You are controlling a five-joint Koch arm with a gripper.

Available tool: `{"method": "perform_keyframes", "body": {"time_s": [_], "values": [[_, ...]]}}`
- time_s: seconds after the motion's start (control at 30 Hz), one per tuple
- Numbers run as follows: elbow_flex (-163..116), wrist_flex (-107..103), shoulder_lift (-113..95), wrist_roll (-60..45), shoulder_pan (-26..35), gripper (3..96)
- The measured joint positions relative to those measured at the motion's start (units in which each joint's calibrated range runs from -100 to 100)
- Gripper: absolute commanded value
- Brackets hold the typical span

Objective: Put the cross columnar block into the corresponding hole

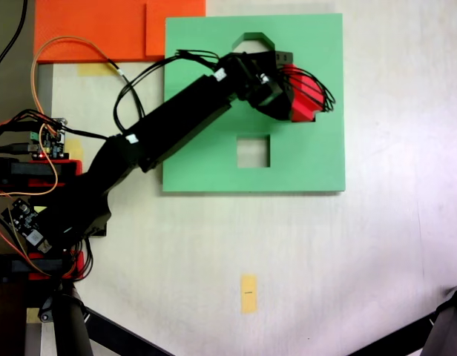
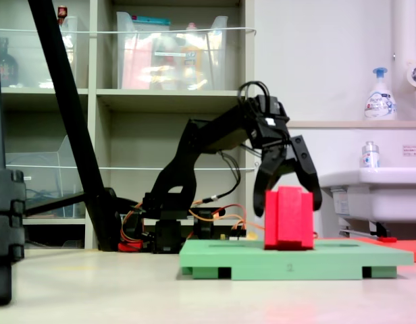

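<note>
- The worktop (image 1: 362, 245) is a pale, off-white surface; in the first exterior view it carries the board near its top edge and the arm's base at its left edge.
- The flat green foam board (image 1: 206, 167) (image 2: 329, 256) lies on the worktop, its top-left corner meeting an orange sheet (image 1: 87, 30) that fills the worktop's top-left corner in the first exterior view.
- The black Koch arm (image 1: 169, 126) (image 2: 194, 145) reaches from its base at the worktop's left edge in the first exterior view, slanting up and across the board's left half toward the board's upper right.
- The gripper (image 1: 291, 93) (image 2: 288, 177) sits over the board's upper-right part, its two black jaws spread around the block's top and pressing its sides in the second exterior view; it is clamped on the block.
- The cross columnar block (image 1: 304, 96) (image 2: 289, 219) is bright red, standing upright with its lower end at the board's top surface in the second exterior view.
- The corresponding hole is hidden beneath the block and gripper in the first exterior view, so how far the block has entered it cannot be told.
- The square cutout (image 1: 253, 151) is open and uncovered, just below the gripper, near the board's bottom edge in the first exterior view.
- The octagonal cutout (image 1: 252, 38) shows only its upper rim near the board's top edge; the arm covers the rest.
- A small yellow tape strip (image 1: 248, 294) lies well apart from the board, toward the worktop's bottom edge in the first exterior view.
</note>
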Motion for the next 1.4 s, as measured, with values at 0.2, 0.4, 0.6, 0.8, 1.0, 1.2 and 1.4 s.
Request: {"method": "perform_keyframes", "body": {"time_s": [0.2,0.4,0.6,0.8,1.0,1.2,1.4], "values": [[0.0,0.1,1.0,0.0,0.0,34.0],[0.1,0.0,3.0,0.0,0.0,34.0],[0.7,0.0,4.7,0.4,0.1,34.4],[1.9,0.0,4.8,0.4,0.1,34.4],[1.8,0.0,2.2,1.0,0.1,34.2],[1.8,-4.5,-4.9,1.2,0.3,34.2],[1.8,-9.2,-6.7,2.2,0.8,34.2]]}}
